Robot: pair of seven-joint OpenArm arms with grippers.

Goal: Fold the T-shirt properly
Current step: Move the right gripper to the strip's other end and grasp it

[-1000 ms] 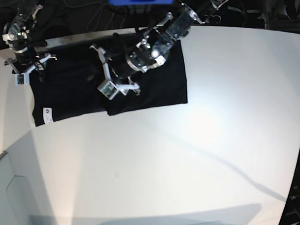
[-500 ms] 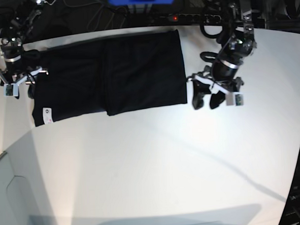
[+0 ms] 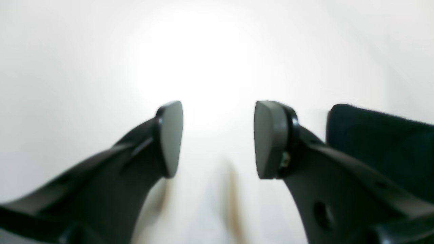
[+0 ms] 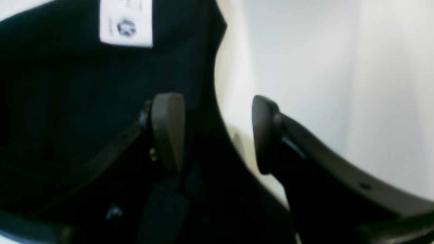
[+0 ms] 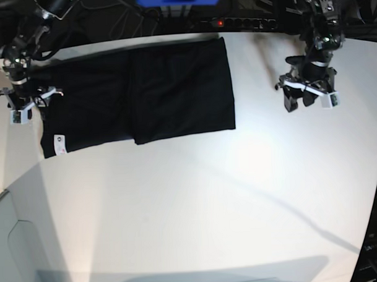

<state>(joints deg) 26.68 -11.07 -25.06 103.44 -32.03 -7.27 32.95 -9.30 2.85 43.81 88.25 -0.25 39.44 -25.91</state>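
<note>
On the far side of the white tabletop (image 5: 196, 196), the large plain black cloth T-shirt (image 5: 174, 92) lies flat as a wide band, one half already doubled over so a fold line runs down its middle, with its small white tag (image 5: 60, 144) near the near-left corner. My right gripper (image 5: 25, 104) hangs over the shirt's left edge with its jaws apart and nothing between them; in its wrist view one finger (image 4: 168, 130) sits over black cloth and the other over bare table, so the hem runs between them. My left gripper (image 5: 307, 95) hovers over bare table, well apart from the shirt's right edge, jaws also parted and empty.

As I judge it, the next fold wants both ends taken evenly. I should lower my right jaws straight down astride that edge and pinch all the layers, not just the top one. My left gripper should come back to the matching corner on the right edge before either lifts, or the cloth will skew and drag the finished fold open.
</note>
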